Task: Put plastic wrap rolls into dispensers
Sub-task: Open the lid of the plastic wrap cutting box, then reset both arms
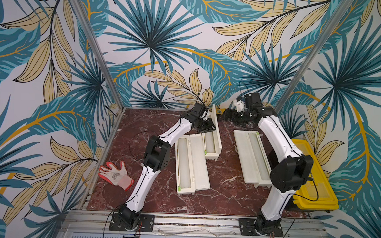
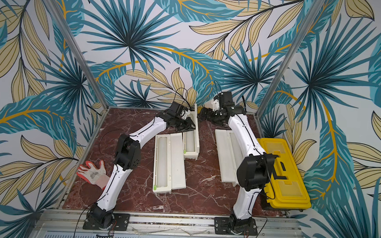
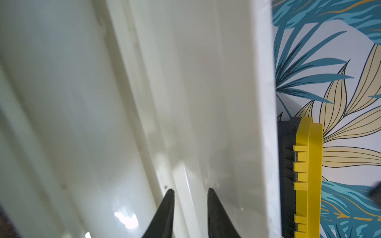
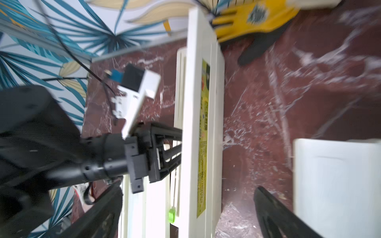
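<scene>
Three cream dispensers lie on the marble table. One is open flat at the centre-left [image 1: 202, 162], another open flat on the right [image 1: 241, 157], and a third at the back centre [image 1: 214, 150] has its lid [image 4: 199, 115] standing upright. A milky plastic wrap roll lies in each tray [image 1: 184, 163] [image 1: 209, 142] [image 1: 257, 157]. My left gripper [image 1: 208, 128] [image 3: 190, 194] is opening at a white rib inside the upright lid. My right gripper [image 1: 226, 115] [image 4: 187, 191] hangs open just right of that lid, empty. The lid shows between its fingers, farther off.
An orange-and-white glove [image 1: 116, 173] lies at the left edge. A yellow toolbox [image 1: 312, 180] stands at the right edge behind my right arm. A yellow-and-black glove [image 4: 253, 18] lies by the back wall. Patterned walls close in the back and both sides.
</scene>
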